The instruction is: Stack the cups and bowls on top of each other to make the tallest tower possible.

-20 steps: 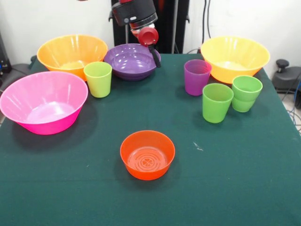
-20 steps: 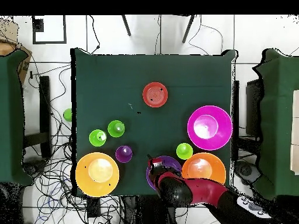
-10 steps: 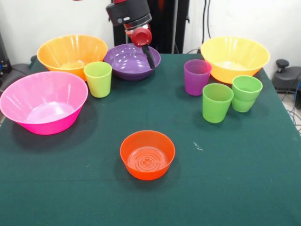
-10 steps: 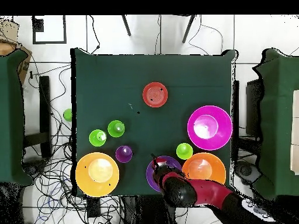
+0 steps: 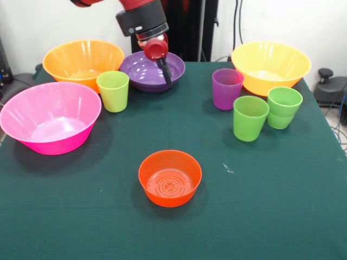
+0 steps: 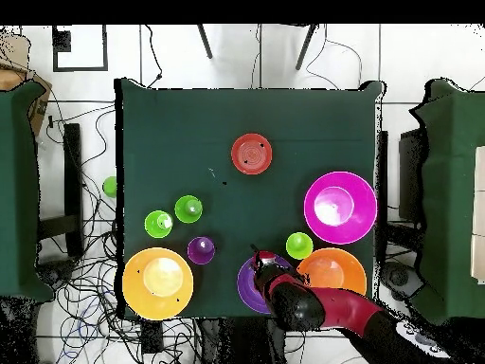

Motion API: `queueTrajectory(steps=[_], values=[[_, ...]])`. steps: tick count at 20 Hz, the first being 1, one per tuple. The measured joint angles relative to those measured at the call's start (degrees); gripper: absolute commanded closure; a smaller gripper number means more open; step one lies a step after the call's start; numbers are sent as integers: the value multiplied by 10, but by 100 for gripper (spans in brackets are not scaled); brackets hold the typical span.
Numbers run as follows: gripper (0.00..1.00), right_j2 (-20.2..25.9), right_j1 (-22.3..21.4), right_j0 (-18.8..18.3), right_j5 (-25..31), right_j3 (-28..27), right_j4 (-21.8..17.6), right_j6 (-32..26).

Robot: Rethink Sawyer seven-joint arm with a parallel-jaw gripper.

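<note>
One gripper [image 5: 164,71] hangs directly over purple bowl [image 5: 142,72], tips at its near rim; jaw opening can't be told, nothing visibly held.

no readable text, labels or numbers anywhere

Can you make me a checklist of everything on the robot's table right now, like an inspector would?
Surface: green table, most things standing apart on it.
Job's things: pink bowl, two orange-yellow bowls, purple bowl, small orange bowl; yellow-green cup, purple cup, green cup, and a green stack that looks like two things nested. Nothing else stacked yet.
Clutter: small white scrap on the cloth.
Grippers: gripper hangs over the purple bowl's rim; open or shut unclear.
Cables: many on the floor.
Surroundings: another green table beside.
</note>
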Motion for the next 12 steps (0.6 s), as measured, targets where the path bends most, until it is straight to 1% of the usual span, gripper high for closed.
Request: queueTrajectory(steps=[12], values=[[0,0,40,-2,0,-21,-33,0]])
